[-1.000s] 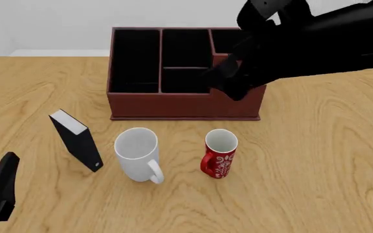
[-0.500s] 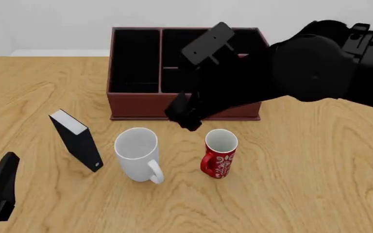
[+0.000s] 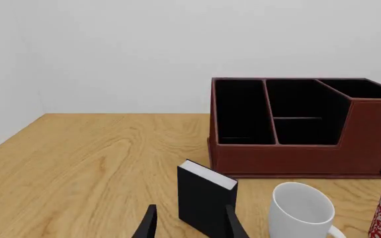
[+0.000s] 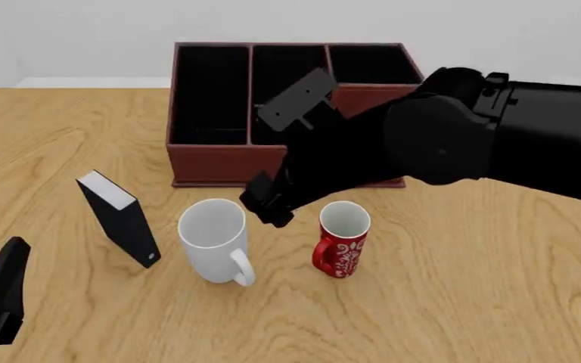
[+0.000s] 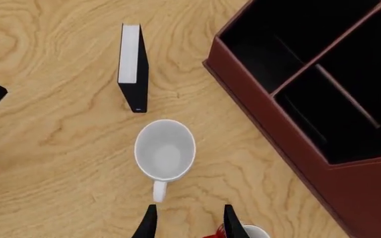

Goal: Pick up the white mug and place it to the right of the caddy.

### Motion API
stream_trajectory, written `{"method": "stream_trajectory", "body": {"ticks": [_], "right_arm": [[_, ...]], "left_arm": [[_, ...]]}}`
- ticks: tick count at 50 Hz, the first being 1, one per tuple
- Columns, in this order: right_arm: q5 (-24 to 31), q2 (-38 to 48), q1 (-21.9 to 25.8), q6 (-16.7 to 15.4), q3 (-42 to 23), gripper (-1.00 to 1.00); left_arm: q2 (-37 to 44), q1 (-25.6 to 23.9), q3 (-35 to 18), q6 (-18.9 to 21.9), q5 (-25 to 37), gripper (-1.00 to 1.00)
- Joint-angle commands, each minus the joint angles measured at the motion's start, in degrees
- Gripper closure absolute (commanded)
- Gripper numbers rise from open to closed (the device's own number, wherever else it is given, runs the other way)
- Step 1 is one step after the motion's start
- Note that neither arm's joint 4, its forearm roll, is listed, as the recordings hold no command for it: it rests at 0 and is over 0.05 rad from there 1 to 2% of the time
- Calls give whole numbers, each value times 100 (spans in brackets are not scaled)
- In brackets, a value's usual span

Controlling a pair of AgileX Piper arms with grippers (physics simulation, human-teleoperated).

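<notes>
Barely begun: white mug [image 4: 215, 242] upright on desk [image 4: 492, 287], ungrasped, at caddy's [image 4: 270, 162] six o'clock; right gripper [image 5: 186, 224] overhead, jaws apart; left gripper [image 3: 188, 225] idle, jaws apart.

No words, numbers or brand marks can be read anywhere. The red mug [image 4: 343, 240] carries only a white pattern of swirls (ornament, not lettering), and the black box [image 4: 121, 218] shows one small pale dot, too tiny to make out.
</notes>
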Motion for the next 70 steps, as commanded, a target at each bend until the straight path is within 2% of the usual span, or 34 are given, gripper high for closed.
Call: {"method": "stream_trajectory", "body": {"ticks": [1, 7, 21, 34, 46, 54, 70], "right_arm": [[-122, 25, 10, 52, 127, -100], [-219, 32, -19, 22, 224, -100], [-442, 318, 328, 355, 261, -100], [-628, 498, 490, 515, 321, -100], [-809, 632, 595, 756, 400, -100], [-892, 739, 769, 1078, 364, -100], [-1044, 630, 527, 1137, 667, -100]], "left_arm": [[0, 0, 0, 0, 0, -100], [0, 0, 0, 0, 0, -100], [0, 0, 0, 0, 0, -100], [0, 0, 0, 0, 0, -100], [0, 0, 0, 0, 0, -100], [0, 0, 0, 0, 0, -100], [0, 0, 0, 0, 0, -100]]}}
